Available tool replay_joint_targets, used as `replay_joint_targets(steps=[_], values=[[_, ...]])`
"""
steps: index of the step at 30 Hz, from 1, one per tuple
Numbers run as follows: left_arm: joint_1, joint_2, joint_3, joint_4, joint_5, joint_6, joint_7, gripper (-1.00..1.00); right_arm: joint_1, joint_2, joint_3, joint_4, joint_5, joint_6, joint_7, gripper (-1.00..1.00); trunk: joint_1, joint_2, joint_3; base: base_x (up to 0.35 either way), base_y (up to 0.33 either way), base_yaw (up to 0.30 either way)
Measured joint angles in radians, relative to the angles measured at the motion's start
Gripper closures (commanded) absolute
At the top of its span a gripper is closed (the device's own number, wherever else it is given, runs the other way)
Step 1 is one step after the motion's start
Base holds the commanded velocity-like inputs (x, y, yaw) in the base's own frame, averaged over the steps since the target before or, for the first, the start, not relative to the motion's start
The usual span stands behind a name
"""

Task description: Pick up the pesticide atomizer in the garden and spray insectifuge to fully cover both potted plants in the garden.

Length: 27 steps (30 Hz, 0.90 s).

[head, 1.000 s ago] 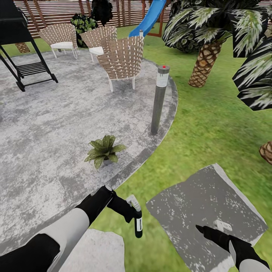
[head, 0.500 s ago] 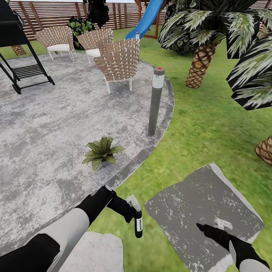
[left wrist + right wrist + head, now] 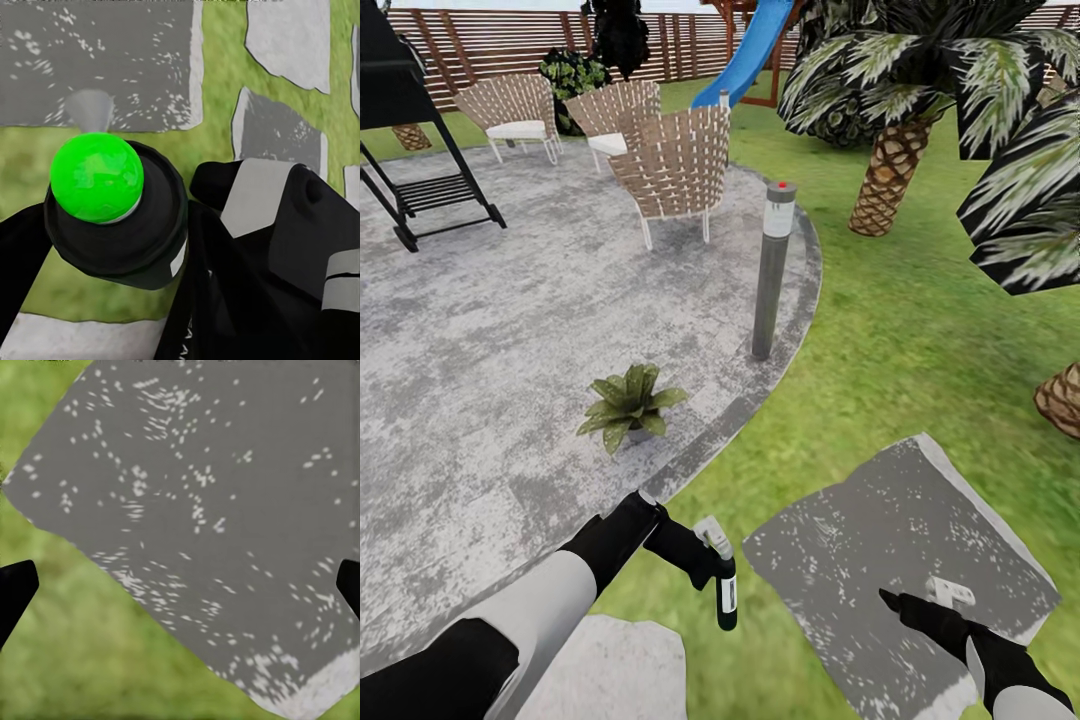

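Gripping the pesticide atomizer low over the lawn, the left gripper has its black fingers clamped around the dark bottle, which hangs upright; from the left wrist camera the atomizer shows as a dark round body capped by a glossy bright green dome. One potted plant, a low rosette of pointed leaves, sits on the mottled grey patio near its curved darker edge, well apart from the grey lamp post standing at the rim. Open paving stretches behind it up to three woven chairs and a black stand. Grass runs clear to the right toward scaly palm trunks. The right gripper hovers over a speckled grey stepping slab, its fingertips spread wide, holding nothing.
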Motion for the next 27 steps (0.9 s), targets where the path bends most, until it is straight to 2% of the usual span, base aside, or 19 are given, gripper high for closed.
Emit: replay_joint_targets(steps=[27], values=[[0.0,0.0,0.0,0.003,0.0,0.002,-0.003,1.0,0.0,-0.001,-0.001,0.0,0.0,0.0,-0.002,-1.0,0.0,0.0,0.042,0.0,0.0,0.0]])
